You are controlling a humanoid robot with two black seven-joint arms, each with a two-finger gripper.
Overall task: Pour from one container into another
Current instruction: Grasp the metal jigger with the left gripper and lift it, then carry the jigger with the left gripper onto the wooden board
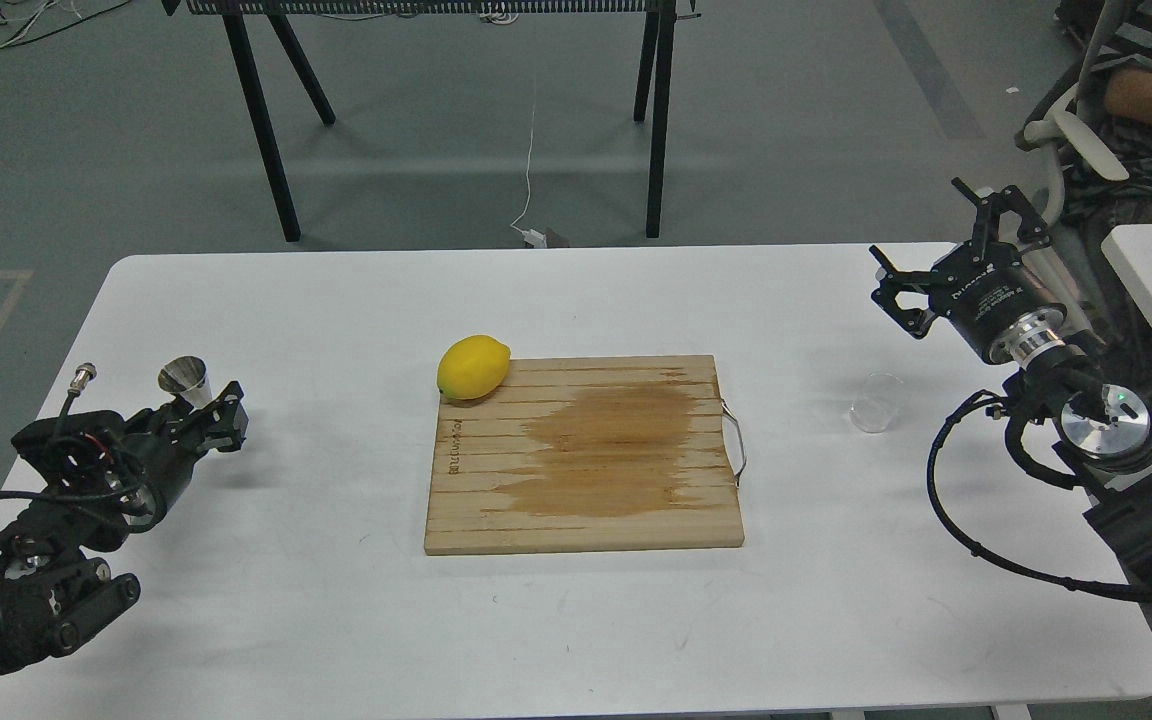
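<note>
The small clear glass cup [876,403] stands on the white table [576,300] at the right, just right of the board. My right gripper [918,222] hovers open above and behind the cup, apart from it. At the far left stands the shiny steel jigger [185,377]. Only its upper cone shows, because my left gripper [204,408] is right in front of its lower half. That gripper's fingers are nearly closed, and I cannot tell whether they touch the jigger.
A wooden cutting board [584,455] with a dark wet stain and a wire handle lies mid-table. A yellow lemon [473,367] rests at its far left corner. A black-legged stand [456,100] is behind the table, and a seated person [1151,90] is at the far right.
</note>
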